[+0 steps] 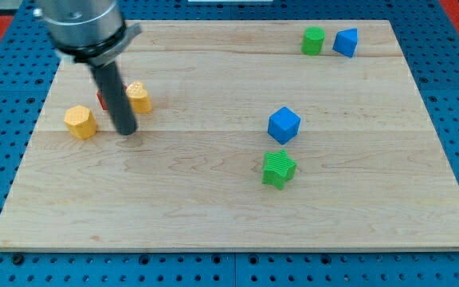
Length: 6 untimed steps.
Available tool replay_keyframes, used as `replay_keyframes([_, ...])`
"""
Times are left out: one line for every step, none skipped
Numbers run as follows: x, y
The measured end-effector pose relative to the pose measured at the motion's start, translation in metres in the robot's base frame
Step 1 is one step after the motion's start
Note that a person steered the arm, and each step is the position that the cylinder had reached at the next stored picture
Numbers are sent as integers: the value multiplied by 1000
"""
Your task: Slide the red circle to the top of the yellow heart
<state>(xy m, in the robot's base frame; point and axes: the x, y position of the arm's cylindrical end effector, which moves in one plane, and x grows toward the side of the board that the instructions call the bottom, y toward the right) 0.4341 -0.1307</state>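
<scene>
The red circle (101, 100) is mostly hidden behind my rod; only a small red sliver shows at the rod's left edge. A yellow block (139, 96), likely the yellow heart, sits just right of the rod, near the board's upper left. My tip (125, 131) rests on the board just below and between the red sliver and that yellow block. A second yellow block, hexagon-like (80, 122), lies to the tip's left.
A blue cube (284, 124) and a green star-like block (278, 168) sit right of centre. A green block (313, 40) and a blue block (345, 42) stand near the top right edge. The wooden board (213, 215) lies on a blue pegboard.
</scene>
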Motion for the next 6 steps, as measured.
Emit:
replay_keyframes([-11, 101])
replay_keyframes([-82, 88])
replay_keyframes([-138, -11])
replay_keyframes([-163, -98])
replay_keyframes([-132, -119])
replay_keyframes([-111, -58])
